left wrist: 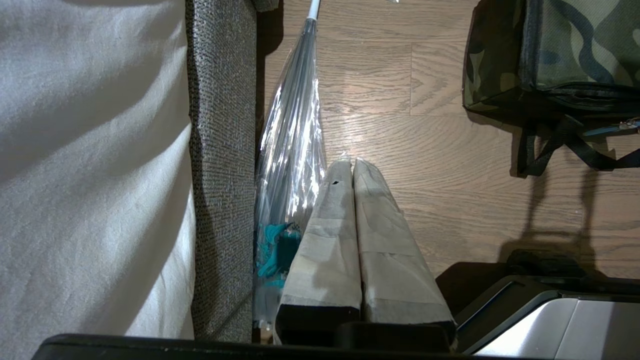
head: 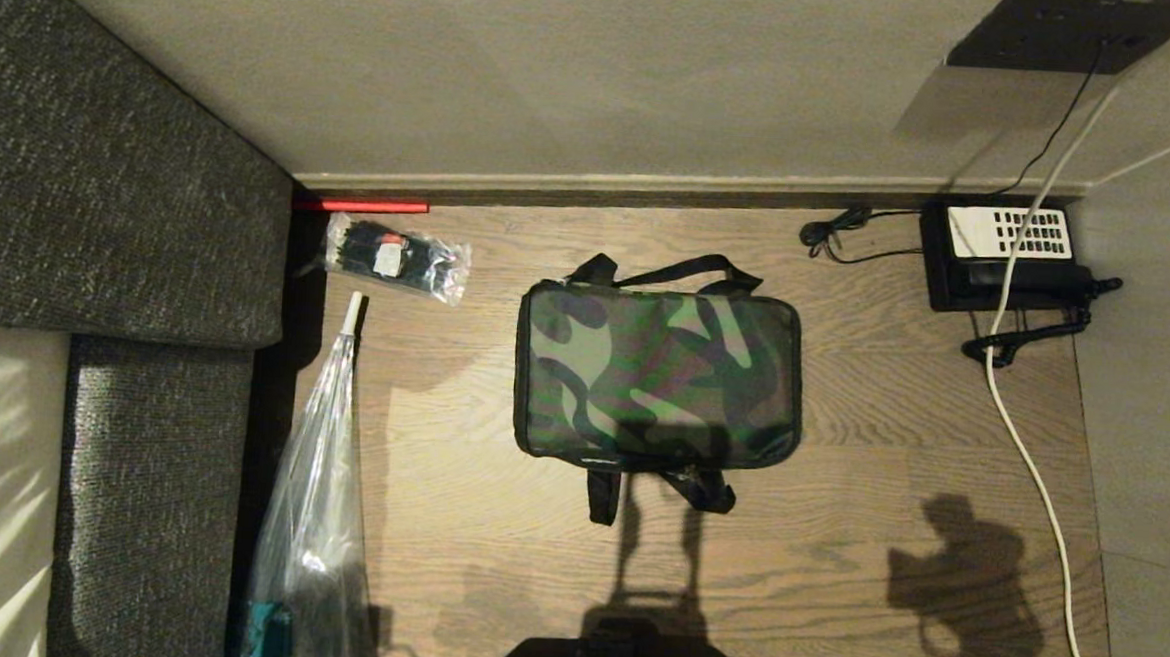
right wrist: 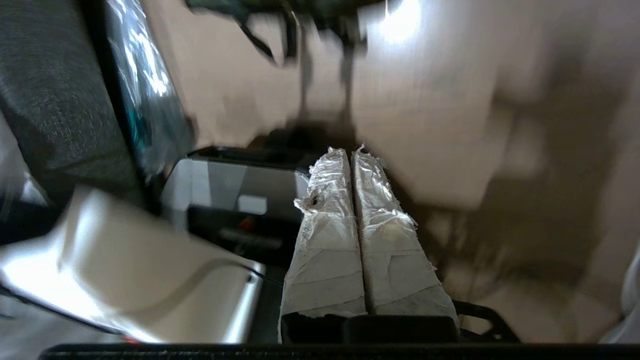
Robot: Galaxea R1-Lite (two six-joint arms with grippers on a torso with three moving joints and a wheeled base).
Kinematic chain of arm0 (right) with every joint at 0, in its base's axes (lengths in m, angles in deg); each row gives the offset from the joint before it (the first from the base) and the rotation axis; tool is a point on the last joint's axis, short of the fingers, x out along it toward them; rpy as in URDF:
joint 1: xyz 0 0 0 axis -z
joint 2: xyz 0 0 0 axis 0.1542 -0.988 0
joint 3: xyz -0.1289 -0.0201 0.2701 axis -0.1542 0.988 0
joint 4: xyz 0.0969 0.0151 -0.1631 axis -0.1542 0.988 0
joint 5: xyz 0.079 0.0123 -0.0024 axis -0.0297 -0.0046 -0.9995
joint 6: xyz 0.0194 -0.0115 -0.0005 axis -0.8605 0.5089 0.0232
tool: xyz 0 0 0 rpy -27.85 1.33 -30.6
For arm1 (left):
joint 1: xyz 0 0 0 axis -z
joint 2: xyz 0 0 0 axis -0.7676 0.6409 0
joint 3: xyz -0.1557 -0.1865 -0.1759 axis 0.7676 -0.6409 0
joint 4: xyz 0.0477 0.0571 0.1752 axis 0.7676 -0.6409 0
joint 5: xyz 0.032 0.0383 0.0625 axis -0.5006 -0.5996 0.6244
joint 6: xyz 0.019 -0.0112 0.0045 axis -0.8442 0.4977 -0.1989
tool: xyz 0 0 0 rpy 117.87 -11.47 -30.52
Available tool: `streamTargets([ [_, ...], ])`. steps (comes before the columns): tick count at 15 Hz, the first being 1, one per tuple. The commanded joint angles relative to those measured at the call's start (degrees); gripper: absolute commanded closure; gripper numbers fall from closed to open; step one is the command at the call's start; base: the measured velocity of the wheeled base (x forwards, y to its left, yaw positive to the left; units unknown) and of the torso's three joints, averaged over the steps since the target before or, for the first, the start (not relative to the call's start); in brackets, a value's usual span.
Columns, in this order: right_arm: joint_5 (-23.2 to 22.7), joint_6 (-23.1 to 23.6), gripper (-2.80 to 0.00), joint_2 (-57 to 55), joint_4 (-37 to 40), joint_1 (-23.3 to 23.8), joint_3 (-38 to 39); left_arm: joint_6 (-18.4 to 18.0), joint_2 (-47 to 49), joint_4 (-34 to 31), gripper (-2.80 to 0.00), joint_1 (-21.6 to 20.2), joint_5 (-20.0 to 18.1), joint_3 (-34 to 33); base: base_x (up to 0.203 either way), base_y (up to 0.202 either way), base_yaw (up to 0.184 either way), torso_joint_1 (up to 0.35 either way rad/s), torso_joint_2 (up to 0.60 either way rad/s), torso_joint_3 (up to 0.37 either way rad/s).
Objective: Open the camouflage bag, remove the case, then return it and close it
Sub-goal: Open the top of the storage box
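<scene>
The right gripper point(right wrist: 353, 152) has its two tape-wrapped fingers pressed together and holds nothing. Its wrist view is smeared with motion; below the fingertips lie bare wood floor and part of the robot's own pale base. The arm itself does not show in the head view, only a shadow on the floor to the right.

The left gripper point(left wrist: 353, 162) also has its fingers together and empty. It hangs high at the robot's left side, near a clear plastic-wrapped umbrella point(left wrist: 292, 130) that lies along the foot of a grey sofa point(left wrist: 220, 150).

The camouflage bag point(head: 658, 377) sits on the wooden floor point(head: 834, 542) straight ahead of the robot, centred in the head view, its lid flat and closed. Black straps point(head: 668, 271) stick out at the far side and the near side. The case is not visible; it is presumably inside the bag.

Further out, a small clear packet point(head: 396, 257) lies near the wall to the left, and a black telephone point(head: 1004, 255) with a white cable point(head: 1025, 432) sits in the far right corner.

The opening step appears not to have begun. The next move likely calls for a gripper to come over the bag, spread its fingers, and find the zip pull along the lid's edge, whose exact place cannot be made out here.
</scene>
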Motion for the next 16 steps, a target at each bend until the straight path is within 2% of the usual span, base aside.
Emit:
streamTargets([
  [1,-0.56,-1.23,0.00,-30.15,-11.32,-0.20,2.73,0.02,-0.02,-0.02,0.00,-0.02,0.04,-0.18,0.000,0.000,0.000,0.000,0.00,0.000],
  [3,-0.72,-2.47,0.00,-46.88,-25.54,-2.40,5.11,0.02,-0.02,-0.02,0.00,-0.02,0.04,-0.18,0.000,0.000,0.000,0.000,0.00,0.000],
  [5,-0.41,-4.68,0.00,-60.23,-45.21,-6.50,7.57,0.02,-0.02,-0.02,0.00,-0.02,0.04,-0.18,0.000,0.000,0.000,0.000,0.00,0.000],
  [7,0.64,-10.69,0.00,-67.28,-64.15,-13.50,12.19,0.02,-0.02,-0.02,0.00,-0.02,0.04,-0.18,0.000,0.000,0.000,0.000,0.00,0.000],
  [8,2.18,-15.67,-2.80,-68.58,-68.97,-17.19,15.15,0.02,-0.02,-0.02,0.00,-0.02,0.04,-0.18,0.000,0.000,0.000,0.000,0.00,0.000],
  [9,5.11,-18.17,-2.80,-70.04,-72.31,-20.07,16.33,0.02,-0.02,-0.02,0.00,-0.02,0.04,-0.18,0.000,0.000,0.000,0.000,0.00,0.000],
  [11,15.05,-17.99,-2.80,-73.06,-83.53,-25.00,15.04,0.02,-0.02,-0.02,0.00,-0.02,0.04,-0.18,0.000,0.000,0.000,0.000,0.00,0.000],
  [12,17.57,-14.11,-2.80,-75.76,-87.67,-26.58,15.16,0.02,-0.02,-0.02,0.00,-0.02,0.04,-0.18,0.000,0.000,0.000,0.000,0.00,0.000],
  [14,21.55,0.32,-2.80,-80.24,-97.51,-29.78,17.34,0.02,-0.02,-0.02,0.00,-0.02,0.04,-0.18,0.000,0.000,0.000,0.000,0.00,0.000],
  [16,22.83,2.05,-2.80,-86.32,-105.42,-33.36,18.74,0.02,-0.02,-0.02,0.00,-0.02,0.04,-0.18,0.000,0.000,0.000,0.000,0.00,0.000],
])
